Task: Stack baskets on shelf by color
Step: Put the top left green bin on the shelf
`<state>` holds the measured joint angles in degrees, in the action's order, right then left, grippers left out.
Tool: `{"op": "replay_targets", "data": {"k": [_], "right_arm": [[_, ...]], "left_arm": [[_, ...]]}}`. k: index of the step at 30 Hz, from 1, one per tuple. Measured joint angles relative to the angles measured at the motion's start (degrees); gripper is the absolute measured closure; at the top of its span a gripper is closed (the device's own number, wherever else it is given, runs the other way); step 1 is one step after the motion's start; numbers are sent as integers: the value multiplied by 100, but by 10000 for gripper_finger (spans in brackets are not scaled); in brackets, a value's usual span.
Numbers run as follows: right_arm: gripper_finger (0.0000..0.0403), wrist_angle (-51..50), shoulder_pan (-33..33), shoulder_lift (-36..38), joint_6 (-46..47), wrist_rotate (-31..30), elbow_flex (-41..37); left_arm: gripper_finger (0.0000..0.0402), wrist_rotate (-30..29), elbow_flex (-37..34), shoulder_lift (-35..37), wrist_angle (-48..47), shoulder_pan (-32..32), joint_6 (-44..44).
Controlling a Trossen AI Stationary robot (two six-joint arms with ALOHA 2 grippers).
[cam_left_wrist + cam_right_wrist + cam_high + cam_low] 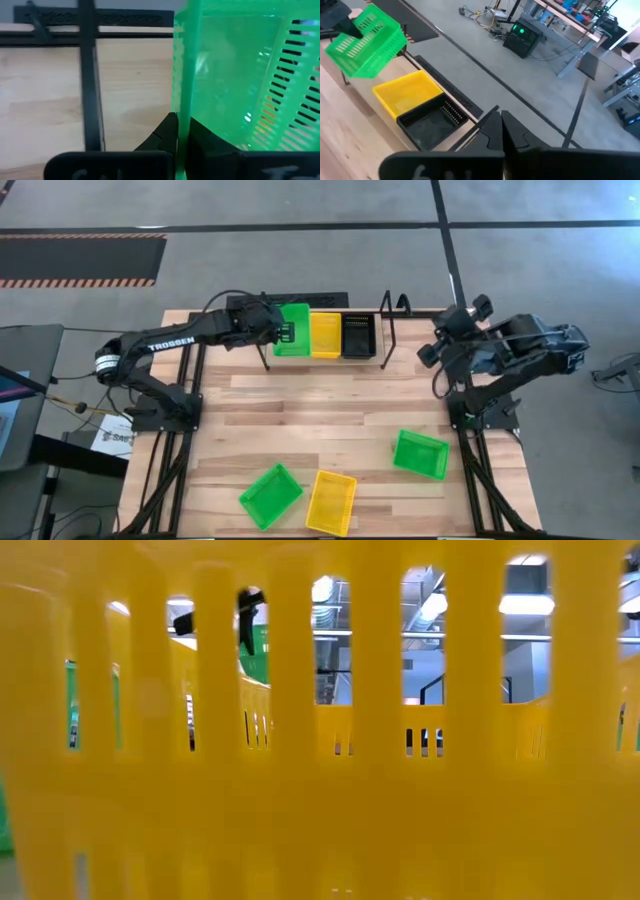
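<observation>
Above the low black wire shelf (385, 330), my left gripper (283, 332) pinched a bright green mesh basket's (293, 329) wall. Beside it sat yellow (325, 334) and black (358, 335) baskets. My right gripper (436, 340) hovered shut, empty.

Left arm reaches from its base at mid-left of the high view up and rightward to top centre; left gripper (284, 332) is clamped on the rim of a green basket (293, 330), with one dark finger (162, 135) flat against the wall in the left wrist view. Right arm sits folded at the upper right, right gripper (436, 343) pointing left, fingers (492, 127) pressed together, holding nothing.
</observation>
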<state>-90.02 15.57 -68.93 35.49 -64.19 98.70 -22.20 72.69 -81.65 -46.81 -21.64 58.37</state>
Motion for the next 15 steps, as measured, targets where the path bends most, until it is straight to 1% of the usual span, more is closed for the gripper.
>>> {"op": "replay_targets", "data": {"k": [6,11,15], "right_arm": [[402,2,-72,180,-220,-4,0],[402,1,-66,190,-322,-6,0],[402,0,-61,189,-394,-6,0]], "left_arm": [[401,108,0,0,-36,-294,83],[401,297,0,0,-151,-603,-7],[401,395,2,-70,-149,-708,-66]]}}
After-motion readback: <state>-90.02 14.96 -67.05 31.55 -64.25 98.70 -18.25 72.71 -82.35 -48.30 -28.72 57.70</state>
